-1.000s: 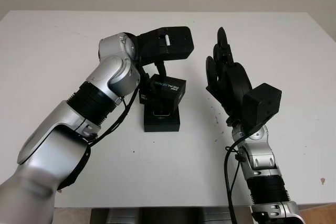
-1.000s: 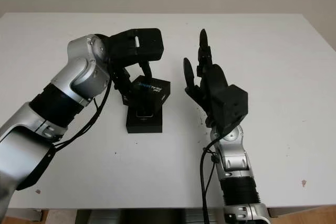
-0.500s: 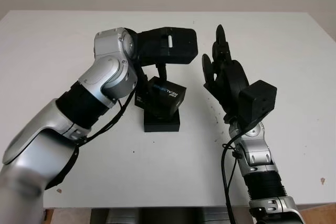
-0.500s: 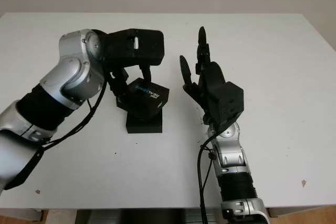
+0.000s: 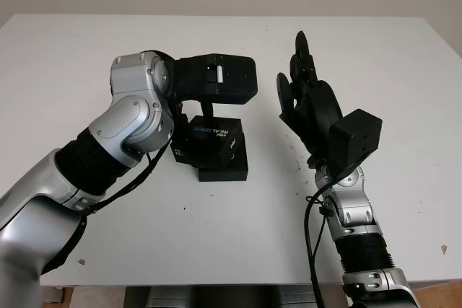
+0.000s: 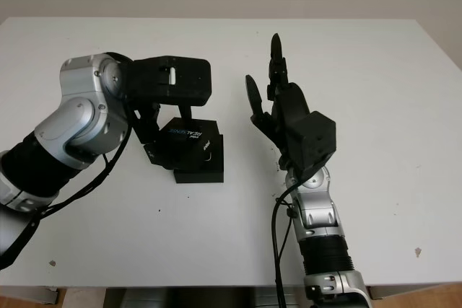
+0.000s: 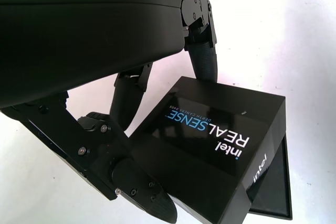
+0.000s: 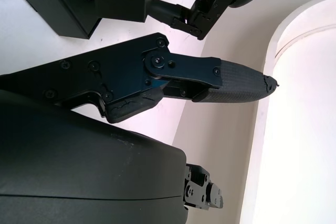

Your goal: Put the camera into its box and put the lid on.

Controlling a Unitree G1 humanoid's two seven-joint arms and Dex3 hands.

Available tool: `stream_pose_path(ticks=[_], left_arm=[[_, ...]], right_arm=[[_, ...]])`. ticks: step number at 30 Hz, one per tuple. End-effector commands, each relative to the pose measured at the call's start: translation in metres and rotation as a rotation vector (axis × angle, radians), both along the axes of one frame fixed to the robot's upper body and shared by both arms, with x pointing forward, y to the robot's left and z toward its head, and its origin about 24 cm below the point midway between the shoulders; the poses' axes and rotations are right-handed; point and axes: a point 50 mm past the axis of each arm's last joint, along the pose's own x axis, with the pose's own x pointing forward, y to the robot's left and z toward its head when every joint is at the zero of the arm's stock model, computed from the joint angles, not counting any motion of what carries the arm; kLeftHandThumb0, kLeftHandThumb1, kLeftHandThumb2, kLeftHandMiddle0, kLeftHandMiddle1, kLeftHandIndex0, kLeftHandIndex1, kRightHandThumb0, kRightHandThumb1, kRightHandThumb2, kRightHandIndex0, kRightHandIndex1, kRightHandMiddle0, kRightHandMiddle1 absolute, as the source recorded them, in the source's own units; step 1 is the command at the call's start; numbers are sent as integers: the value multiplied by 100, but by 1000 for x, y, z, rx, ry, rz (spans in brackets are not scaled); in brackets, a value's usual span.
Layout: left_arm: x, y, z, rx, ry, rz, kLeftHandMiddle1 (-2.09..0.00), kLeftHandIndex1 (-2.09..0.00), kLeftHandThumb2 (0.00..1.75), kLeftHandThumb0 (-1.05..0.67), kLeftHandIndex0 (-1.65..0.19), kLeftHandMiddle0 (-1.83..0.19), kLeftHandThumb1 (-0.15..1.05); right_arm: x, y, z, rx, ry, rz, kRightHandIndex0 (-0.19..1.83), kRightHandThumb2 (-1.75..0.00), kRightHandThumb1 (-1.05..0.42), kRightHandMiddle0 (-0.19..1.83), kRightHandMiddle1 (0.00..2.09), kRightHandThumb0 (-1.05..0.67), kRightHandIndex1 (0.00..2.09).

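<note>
Lid (image 5: 208, 139) of the camera box, printed "intel REALSENSE", sits clasped in my left hand (image 7: 157, 145), held tilted just above the black box base (image 5: 225, 169) on the white table (image 5: 86, 55) so I can square it before lowering. It overlaps the base's far-left part. My right hand (image 5: 307, 102) is raised beside the box, open and holding nothing, near enough to steady it.

The lid (image 7: 220, 145) looks like smooth black card with a soft sheen and printed lettering, and the box (image 5: 225, 167) beneath is matt black. Both hands, left hand (image 5: 206, 106) and right hand (image 5: 307, 99), are dull black plastic, against brushed silvery metal arm shells (image 5: 137, 106) and a matt white table (image 5: 72, 55).
</note>
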Motion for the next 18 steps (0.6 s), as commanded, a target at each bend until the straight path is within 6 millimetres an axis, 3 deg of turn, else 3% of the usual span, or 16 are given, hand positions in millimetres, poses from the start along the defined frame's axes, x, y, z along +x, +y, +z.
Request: stream_pose_path(ticks=[1,9,14,18], left_arm=[[-2,1,-6,-17,14,-1,-197,-189,27,-31,-6,-27,105],[1,-3,-11,-39,-3,-19,-205,-167,24,-32,11,-34,105],[4,-8,-10,-26,-13,-11,-209,-183,26,-30,-8,-44,105],[5,-10,-11,-36,-30,-16,-209,-190,24,-30,-10,-52,105]], right_arm=[[1,-3,5,-14,-27,-6,-19,-55,-105,-19,0,-80,0],[0,-3,4,-6,-28,-4,-19,-56,-105,-19,0,-81,0],[-1,-3,4,-8,-23,-8,-19,-55,-105,-19,0,-82,0],[-2,-3,4,-13,-22,-11,-19,-56,-105,-19,0,-81,0]])
